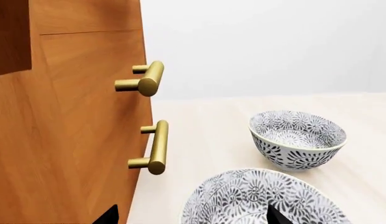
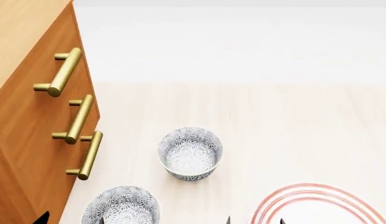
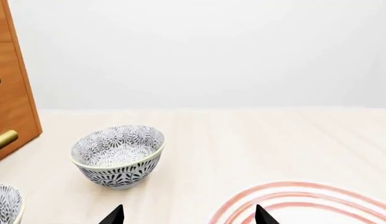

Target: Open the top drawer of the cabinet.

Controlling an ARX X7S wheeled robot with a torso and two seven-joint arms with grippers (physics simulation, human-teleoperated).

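The cabinet (image 2: 18, 158) stands at the left of the head view, orange-brown with a lighter top. Its top drawer (image 2: 52, 42) lies flush with the two below, and its brass handle (image 2: 59, 72) is the uppermost of three. In the left wrist view the cabinet (image 1: 68, 140) shows only two brass handles (image 1: 146, 78). My left gripper (image 1: 191, 219) is open and empty, low beside the cabinet over a patterned bowl. Only its dark fingertips (image 2: 40, 218) show in the head view. My right gripper (image 3: 187, 218) is open and empty, far from the cabinet.
Two grey-patterned bowls stand on the pale wooden table: one (image 2: 189, 153) mid-table, one (image 2: 121, 207) near the cabinet's foot under my left gripper. A white plate with red rings (image 2: 317, 205) lies at the near right under my right gripper.
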